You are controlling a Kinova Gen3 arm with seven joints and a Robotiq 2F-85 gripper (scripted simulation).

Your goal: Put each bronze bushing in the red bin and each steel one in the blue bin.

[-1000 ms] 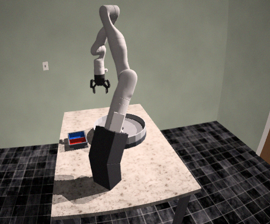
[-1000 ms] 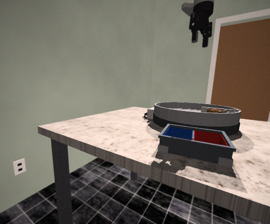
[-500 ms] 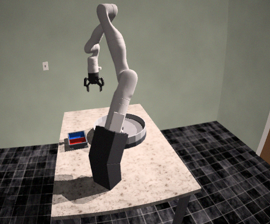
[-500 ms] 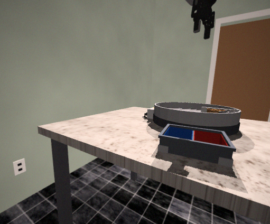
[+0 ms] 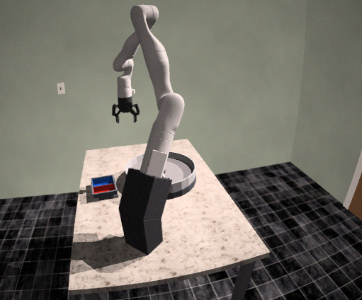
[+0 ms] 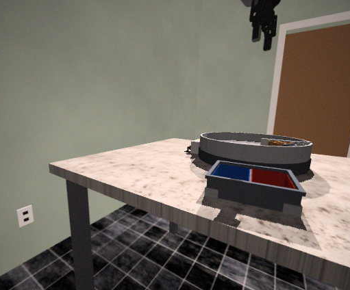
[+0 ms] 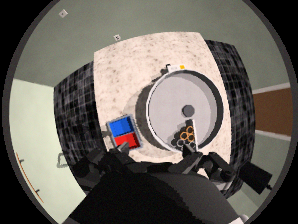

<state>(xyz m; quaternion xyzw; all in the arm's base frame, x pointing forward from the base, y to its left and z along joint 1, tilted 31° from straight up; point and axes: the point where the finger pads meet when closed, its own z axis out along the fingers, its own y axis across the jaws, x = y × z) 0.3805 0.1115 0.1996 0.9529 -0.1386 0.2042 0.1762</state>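
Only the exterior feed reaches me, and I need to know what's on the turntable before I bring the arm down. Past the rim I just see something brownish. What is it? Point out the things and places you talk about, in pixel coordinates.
Observer: The wrist view shows a cluster of ring-shaped bushings (image 7: pixel 184 135), some orange-bronze and some grey, on the turntable (image 5: pixel 181 184) (image 6: pixel 255 152) (image 7: pixel 165 115).

Operator: Where on it are they?

Observer: Beside a straight pale bar (image 7: pixel 195 134) that runs from near the central hub (image 7: pixel 188 111) toward the rim.

Operator: And my gripper (image 5: pixel 126 119) (image 6: pixel 261 45) (image 7: pixel 156 149)? I only see its fingertips up high.

Observer: The top view shows its two fingers spread wide, pointing down, with nothing between them.
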